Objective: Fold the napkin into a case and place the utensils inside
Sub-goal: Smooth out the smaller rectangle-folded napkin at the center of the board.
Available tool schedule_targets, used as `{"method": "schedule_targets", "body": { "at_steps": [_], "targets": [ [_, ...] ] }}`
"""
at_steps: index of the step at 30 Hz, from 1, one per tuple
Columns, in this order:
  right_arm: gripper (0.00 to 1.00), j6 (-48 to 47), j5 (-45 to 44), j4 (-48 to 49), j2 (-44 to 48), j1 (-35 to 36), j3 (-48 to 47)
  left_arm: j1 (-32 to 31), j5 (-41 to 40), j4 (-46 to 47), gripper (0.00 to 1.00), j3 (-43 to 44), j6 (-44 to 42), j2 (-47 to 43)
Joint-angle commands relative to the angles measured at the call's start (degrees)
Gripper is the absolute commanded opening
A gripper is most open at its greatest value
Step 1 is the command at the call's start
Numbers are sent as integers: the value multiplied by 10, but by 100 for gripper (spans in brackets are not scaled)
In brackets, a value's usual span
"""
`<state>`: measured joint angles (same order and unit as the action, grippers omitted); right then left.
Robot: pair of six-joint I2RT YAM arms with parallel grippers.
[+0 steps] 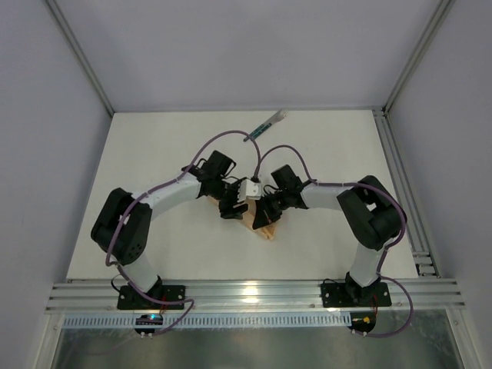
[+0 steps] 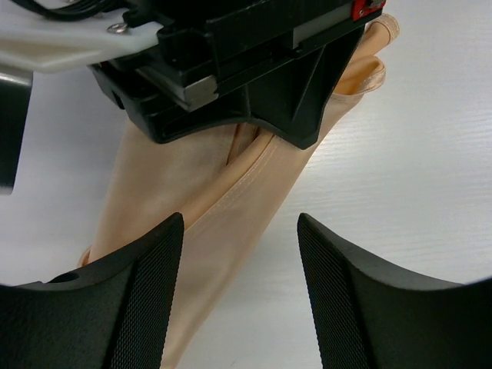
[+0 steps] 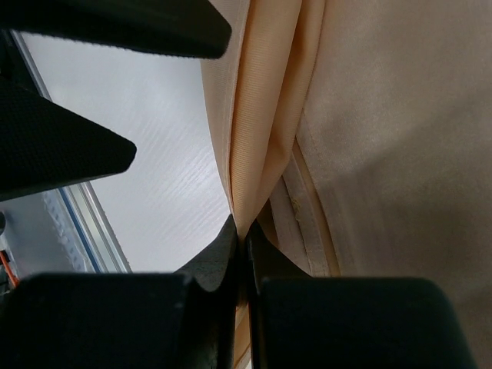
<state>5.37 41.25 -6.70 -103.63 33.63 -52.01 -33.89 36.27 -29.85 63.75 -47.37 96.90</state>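
The peach-tan napkin (image 1: pixel 265 227), partly folded, lies mid-table, mostly hidden under both grippers in the top view. It fills part of the left wrist view (image 2: pixel 207 192) and part of the right wrist view (image 3: pixel 384 115). My right gripper (image 3: pixel 247 238) is shut on a fold of the napkin's edge; in the top view it sits over the cloth (image 1: pixel 265 209). My left gripper (image 2: pixel 240 231) is open and empty, its jaws straddling the cloth's edge just above the table; in the top view it sits at the cloth's left (image 1: pixel 231 206). One utensil (image 1: pixel 265 125) with a dark green handle lies at the far side.
The white tabletop (image 1: pixel 154 161) has a metal rail (image 1: pixel 246 296) along the near edge and another (image 1: pixel 400 184) down the right side. Grey walls enclose the cell. Purple cables loop above both wrists.
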Motion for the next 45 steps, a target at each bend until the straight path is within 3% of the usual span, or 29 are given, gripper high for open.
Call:
{"method": "schedule_targets", "body": {
  "at_steps": [1,13,16,17,18,21,27,34,40,45],
  "targets": [
    [4,7,8,33,-8,-3,-14,-8,4,25,65,1,-46,10],
    [4,4,12,37,4,-2,-12,-42,-33,35,63,4,-62,59],
    [4,1,13,35,6,-2,-11,-43,-33,42,49,9,-49,60],
    [4,1,13,35,7,-3,-11,-43,-33,41,41,10,-46,61],
    [4,0,12,35,8,-2,-11,-43,-32,43,26,11,-38,61],
    [9,0,8,34,12,-3,-11,-43,-32,36,12,14,-37,61],
    [31,2,-2,14,41,-2,-13,-42,-35,15,0,25,-39,66],
    [44,-18,-57,-76,112,-3,-35,-38,-34,1,0,44,-38,74],
    [45,-37,-111,-132,140,-47,-53,-33,-28,-5,0,50,-36,72],
    [45,-31,-159,-102,109,-66,-83,-27,-20,-6,0,54,-27,70]
  ]
}}
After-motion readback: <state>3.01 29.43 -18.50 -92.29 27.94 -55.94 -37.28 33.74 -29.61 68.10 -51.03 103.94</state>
